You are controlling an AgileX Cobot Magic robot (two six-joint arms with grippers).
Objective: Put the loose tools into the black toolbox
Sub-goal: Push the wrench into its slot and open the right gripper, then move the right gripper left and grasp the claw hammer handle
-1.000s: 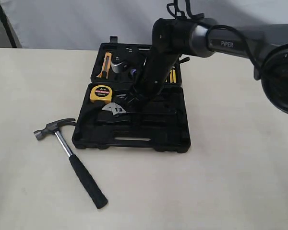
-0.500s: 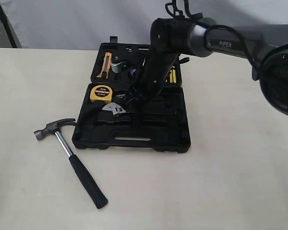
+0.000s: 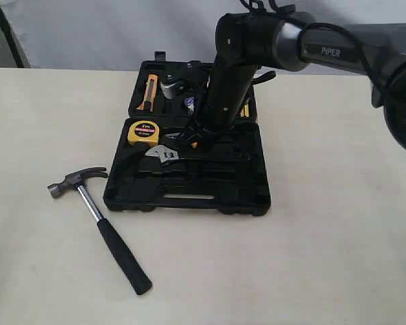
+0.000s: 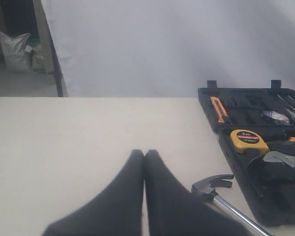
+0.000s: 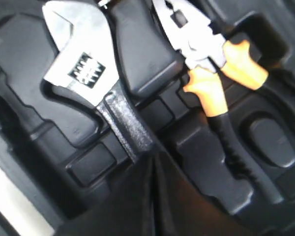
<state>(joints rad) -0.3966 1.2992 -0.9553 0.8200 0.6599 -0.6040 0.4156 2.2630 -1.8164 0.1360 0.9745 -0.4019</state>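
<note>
A cream table (image 3: 325,257) before a white backdrop (image 3: 88,34) carries toolbox (image 3: 243,189) and hammer (image 3: 115,247); both arms' jaws sit clenched.

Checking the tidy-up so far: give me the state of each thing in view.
Wide black moulded plastic toolbox: open, flat on table.
Chrome-shafted black-handled claw hammer: on table, outside toolbox.
Silver-jawed black-handled adjustable wrench: lying in toolbox.
Small purple-white tape roll: in toolbox's far half.
Yellow tape measure: in toolbox.
Orange-handled pliers: in toolbox, beside wrench.
Left tool: shut, empty.
Right tool: shut, tips at wrench handle.
</note>
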